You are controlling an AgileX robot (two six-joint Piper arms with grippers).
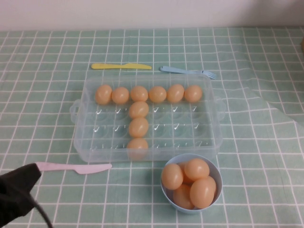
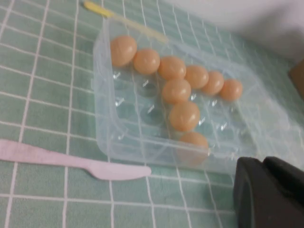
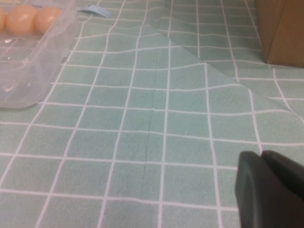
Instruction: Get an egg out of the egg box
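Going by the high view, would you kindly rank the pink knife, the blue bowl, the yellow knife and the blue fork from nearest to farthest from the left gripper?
The left gripper sits at the near left corner.
1. Pink knife, right beside it.
2. Blue bowl, near edge, centre-right.
3. Yellow knife, beyond the egg box.
4. Blue fork, far side, further right.
The right gripper appears only in its wrist view.

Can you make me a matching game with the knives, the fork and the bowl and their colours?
Things:
1. knife behind the egg box
2. knife in front of the egg box
3. fork
4. bowl

Clues:
A. pink
B. light blue, eggs inside
C. yellow
D. light blue, long and thin

Pairs: 1-C, 2-A, 3-D, 4-B
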